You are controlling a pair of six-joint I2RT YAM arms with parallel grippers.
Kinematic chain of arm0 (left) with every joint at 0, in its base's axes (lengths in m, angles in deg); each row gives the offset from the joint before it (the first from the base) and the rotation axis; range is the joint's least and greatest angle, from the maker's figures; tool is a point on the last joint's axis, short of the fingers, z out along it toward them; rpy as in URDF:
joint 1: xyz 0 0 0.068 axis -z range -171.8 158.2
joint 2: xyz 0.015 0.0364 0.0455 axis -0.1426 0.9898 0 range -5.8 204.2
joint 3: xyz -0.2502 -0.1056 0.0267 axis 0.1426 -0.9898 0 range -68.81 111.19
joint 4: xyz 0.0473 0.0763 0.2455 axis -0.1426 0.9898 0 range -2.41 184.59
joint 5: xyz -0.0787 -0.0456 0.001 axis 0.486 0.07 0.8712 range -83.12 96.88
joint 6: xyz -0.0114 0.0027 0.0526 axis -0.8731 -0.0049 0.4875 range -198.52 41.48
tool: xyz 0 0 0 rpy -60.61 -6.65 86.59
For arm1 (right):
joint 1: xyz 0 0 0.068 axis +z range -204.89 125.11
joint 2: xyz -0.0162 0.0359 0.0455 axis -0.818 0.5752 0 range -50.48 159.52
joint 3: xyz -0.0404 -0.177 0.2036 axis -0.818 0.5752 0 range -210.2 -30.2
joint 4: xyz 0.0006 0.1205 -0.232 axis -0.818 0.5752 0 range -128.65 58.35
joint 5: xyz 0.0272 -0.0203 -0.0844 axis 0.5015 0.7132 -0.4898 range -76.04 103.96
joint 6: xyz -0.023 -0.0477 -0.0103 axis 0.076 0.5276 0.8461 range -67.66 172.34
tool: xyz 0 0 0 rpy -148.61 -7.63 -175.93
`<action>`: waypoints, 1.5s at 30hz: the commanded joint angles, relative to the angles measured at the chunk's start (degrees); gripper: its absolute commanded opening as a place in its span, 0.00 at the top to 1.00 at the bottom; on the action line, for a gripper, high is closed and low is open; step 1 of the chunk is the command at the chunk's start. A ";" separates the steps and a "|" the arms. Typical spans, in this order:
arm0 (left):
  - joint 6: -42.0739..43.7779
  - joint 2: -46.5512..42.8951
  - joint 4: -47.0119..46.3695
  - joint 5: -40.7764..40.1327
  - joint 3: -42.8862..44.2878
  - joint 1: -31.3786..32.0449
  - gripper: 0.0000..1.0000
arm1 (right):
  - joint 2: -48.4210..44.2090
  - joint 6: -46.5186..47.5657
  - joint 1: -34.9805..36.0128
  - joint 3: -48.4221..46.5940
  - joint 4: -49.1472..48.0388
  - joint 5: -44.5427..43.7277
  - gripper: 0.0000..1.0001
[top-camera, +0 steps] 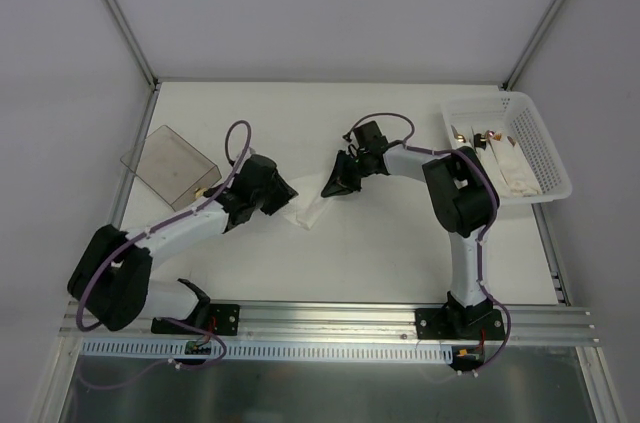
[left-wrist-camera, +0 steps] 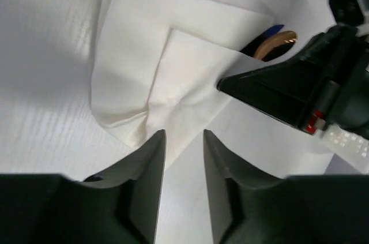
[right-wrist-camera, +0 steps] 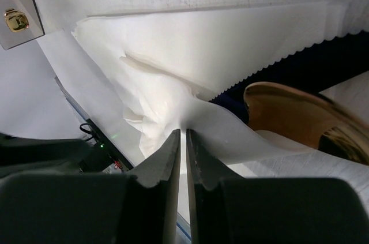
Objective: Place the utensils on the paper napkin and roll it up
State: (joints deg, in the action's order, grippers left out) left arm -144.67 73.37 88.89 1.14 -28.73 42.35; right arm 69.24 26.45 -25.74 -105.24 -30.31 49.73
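On white tabletop (top-camera: 380, 253), soft creased paper napkin (top-camera: 305, 211)

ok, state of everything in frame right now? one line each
left gripper: open, nothing in the gap, raised above the napkin.
right gripper: shut on the paper napkin.
paper napkin: folded over and rumpled, not yet a tight roll.
utensil: partly wrapped in the napkin, end showing.
basket: holds wrapped bundles.
container: on the table, untouched.

Paper napkin (top-camera: 305, 211) between left claw (top-camera: 290, 193) and right claw (top-camera: 331, 186), utensil (right-wrist-camera: 294, 111) in its fold; container (top-camera: 170, 165) far left, basket (top-camera: 548, 148) far right.
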 commanded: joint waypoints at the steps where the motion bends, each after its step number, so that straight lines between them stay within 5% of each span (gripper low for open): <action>1: 7.87 -7.89 9.23 -8.67 2.64 -0.05 0.61 | 1.83 3.21 0.39 -1.33 4.14 -5.53 0.88; 7: 11.30 -9.57 12.50 -7.80 0.36 -4.96 0.53 | 2.36 3.65 0.47 -2.73 5.46 -5.80 0.89; 15: 19.56 0.71 10.92 -6.83 5.36 -7.17 0.51 | 2.53 4.27 0.82 -3.35 6.78 -6.06 0.89; 32: 23.17 15.39 -6.04 5.56 6.77 -11.47 0.53 | 2.80 5.06 0.74 -3.71 7.83 -6.32 0.89; 36: 21.77 17.32 -7.71 5.56 6.51 -11.91 0.57 | 3.15 4.97 0.74 -3.88 7.92 -6.15 0.91; 45: 19.48 17.07 -9.91 7.06 4.49 -12.53 0.83 | 3.41 5.50 0.74 -4.49 8.71 -6.59 0.93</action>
State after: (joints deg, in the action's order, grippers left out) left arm -124.54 90.69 78.53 7.96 -22.87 30.46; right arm 70.49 29.46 -25.26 -109.07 -24.67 48.24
